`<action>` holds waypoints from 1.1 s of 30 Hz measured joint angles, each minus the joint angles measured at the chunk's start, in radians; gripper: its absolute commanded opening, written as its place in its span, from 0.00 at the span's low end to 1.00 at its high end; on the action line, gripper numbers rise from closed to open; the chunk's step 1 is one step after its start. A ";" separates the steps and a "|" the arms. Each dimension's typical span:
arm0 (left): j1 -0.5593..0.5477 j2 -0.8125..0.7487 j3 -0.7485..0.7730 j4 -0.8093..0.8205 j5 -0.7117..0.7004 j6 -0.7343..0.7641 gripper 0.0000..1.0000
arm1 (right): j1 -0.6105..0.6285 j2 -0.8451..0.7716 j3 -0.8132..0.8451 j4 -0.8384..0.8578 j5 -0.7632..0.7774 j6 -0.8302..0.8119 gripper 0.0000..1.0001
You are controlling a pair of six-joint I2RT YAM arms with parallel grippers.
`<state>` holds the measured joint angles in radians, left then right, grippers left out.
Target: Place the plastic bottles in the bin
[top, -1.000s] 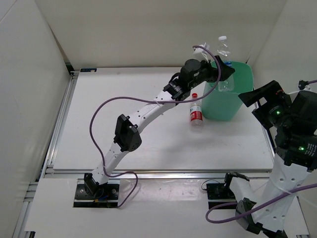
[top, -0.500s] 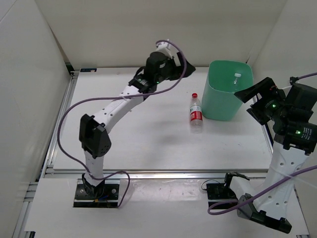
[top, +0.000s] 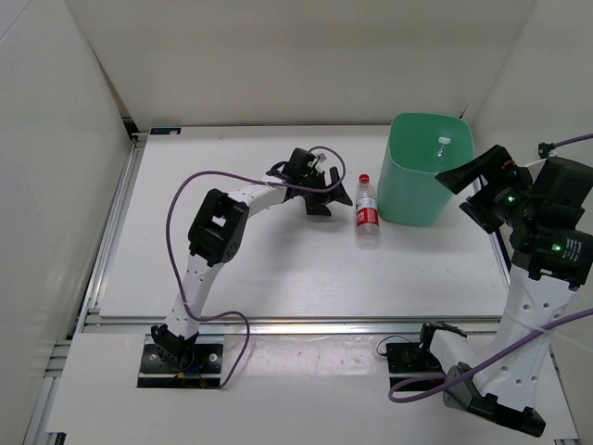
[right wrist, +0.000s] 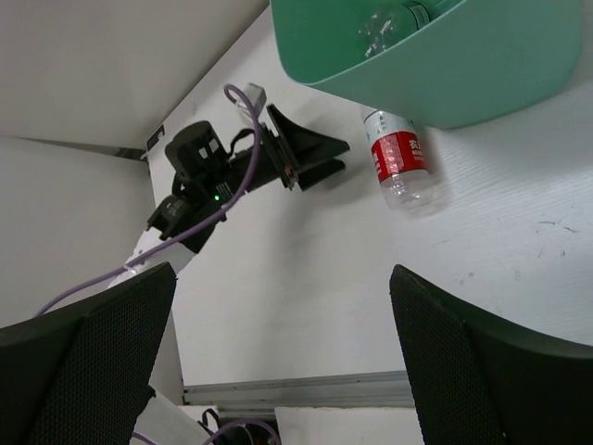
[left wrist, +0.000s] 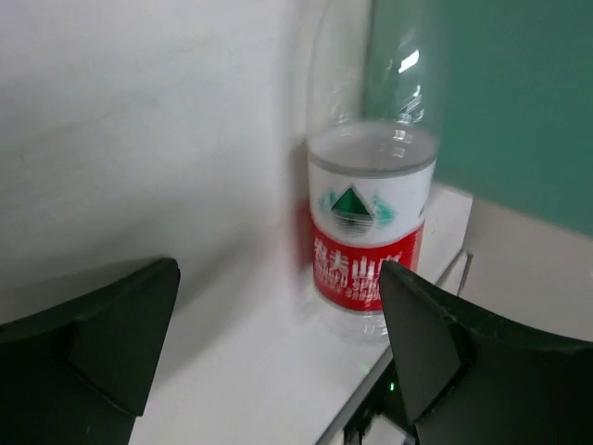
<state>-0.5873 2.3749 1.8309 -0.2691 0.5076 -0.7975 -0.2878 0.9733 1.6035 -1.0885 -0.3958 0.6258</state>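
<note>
Left claw wide open, empty; red-labelled bottle lying just ahead of it, beside bin.

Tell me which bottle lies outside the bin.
The red-labelled, red-capped bottle, lying on the table beside the bin; the white-capped one is inside it.

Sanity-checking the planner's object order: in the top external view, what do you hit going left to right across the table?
left gripper → red-labelled bottle → bin. The right gripper overlaps the bin's right rim in this view, so it is left out of the order.
</note>
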 measured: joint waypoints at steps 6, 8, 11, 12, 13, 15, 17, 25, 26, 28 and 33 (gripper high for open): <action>-0.002 0.052 0.145 -0.006 0.040 -0.042 1.00 | 0.000 -0.004 -0.032 -0.003 0.001 -0.012 1.00; -0.002 0.057 0.166 -0.004 0.042 -0.054 1.00 | 0.000 -0.003 -0.032 -0.002 0.005 -0.017 1.00; -0.006 0.072 0.189 0.000 0.050 -0.064 1.00 | 0.000 -0.003 -0.035 -0.002 0.009 -0.024 1.00; -0.009 0.082 0.196 0.001 0.052 -0.066 1.00 | 0.000 -0.003 -0.036 -0.002 0.013 -0.026 1.00; -0.012 0.093 0.203 0.001 0.055 -0.069 1.00 | 0.000 -0.003 -0.037 -0.002 0.016 -0.027 1.00; -0.020 0.117 0.208 -0.001 0.056 -0.076 1.00 | 0.000 0.000 -0.042 -0.002 0.026 -0.032 1.00; -0.029 0.140 0.211 -0.008 0.059 -0.084 1.00 | 0.000 0.005 -0.042 -0.002 0.027 -0.034 1.00; -0.058 0.231 0.346 -0.007 0.090 -0.122 1.00 | 0.000 0.012 -0.042 -0.002 0.035 -0.053 1.00; -0.062 0.237 0.356 -0.006 0.092 -0.127 1.00 | 0.000 0.012 -0.042 -0.002 0.035 -0.054 1.00; -0.067 0.242 0.360 -0.002 0.102 -0.134 1.00 | 0.000 0.012 -0.044 -0.002 0.035 -0.056 1.00; -0.082 0.253 0.359 0.006 0.135 -0.144 0.79 | 0.000 0.012 -0.050 -0.002 0.049 -0.058 1.00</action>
<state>-0.6689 2.6278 2.1902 -0.2626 0.6422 -0.9413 -0.2878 0.9855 1.5536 -1.0901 -0.3470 0.5682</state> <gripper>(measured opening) 0.875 0.998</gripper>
